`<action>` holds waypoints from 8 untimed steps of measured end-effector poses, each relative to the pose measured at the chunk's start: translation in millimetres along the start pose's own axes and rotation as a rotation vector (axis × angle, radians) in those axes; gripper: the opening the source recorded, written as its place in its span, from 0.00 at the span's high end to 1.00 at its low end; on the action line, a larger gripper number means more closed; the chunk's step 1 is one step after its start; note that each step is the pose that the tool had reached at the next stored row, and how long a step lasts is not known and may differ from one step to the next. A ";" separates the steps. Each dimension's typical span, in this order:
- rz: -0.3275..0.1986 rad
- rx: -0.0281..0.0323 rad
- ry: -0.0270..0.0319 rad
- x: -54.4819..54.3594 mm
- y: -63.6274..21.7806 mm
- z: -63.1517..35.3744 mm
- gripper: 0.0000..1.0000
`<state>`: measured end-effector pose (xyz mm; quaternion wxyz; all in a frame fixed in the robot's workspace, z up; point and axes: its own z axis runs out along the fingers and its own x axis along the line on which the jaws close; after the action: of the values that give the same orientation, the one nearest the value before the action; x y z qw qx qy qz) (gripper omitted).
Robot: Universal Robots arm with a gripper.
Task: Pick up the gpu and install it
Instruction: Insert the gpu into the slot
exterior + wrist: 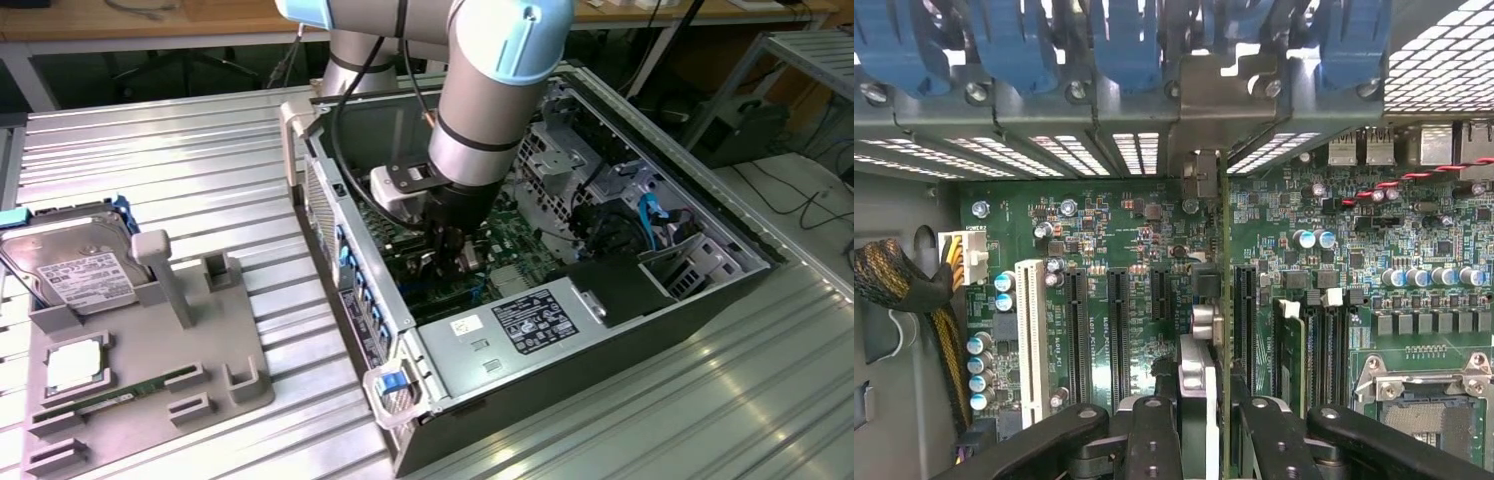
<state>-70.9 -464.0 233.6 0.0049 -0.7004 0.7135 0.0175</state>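
Above the motherboard (1154, 300), my gripper (1199, 420) clamps the gpu (1206, 330) edge-on (bracket end toward the rear slots) — long axis along the sockets.

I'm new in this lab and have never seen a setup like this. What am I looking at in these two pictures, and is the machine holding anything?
It is a grey robot arm with light blue joints. One picture is taken from off the arm; the other comes from a camera on its wrist. The arm reaches down into an open black desktop computer case standing on a ribbed metal table. Its black pincer is closed on a thin dark expansion card, seen edge-on, held upright over the green motherboard and its long black slots. Beside the case, a grey parts tray carries a silver hard drive with a white label and a slim green memory stick.
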 end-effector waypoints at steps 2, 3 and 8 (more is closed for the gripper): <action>0.000 -0.0003 0.0000 0.1 0.2 0.6 0.72; 0.000 -0.0001 -0.0005 0.0 0.2 0.9 0.72; 0.000 0.0003 -0.0013 -0.1 0.2 1.2 0.72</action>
<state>-71.2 -463.8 232.4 0.0055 -0.7003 0.7136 0.0178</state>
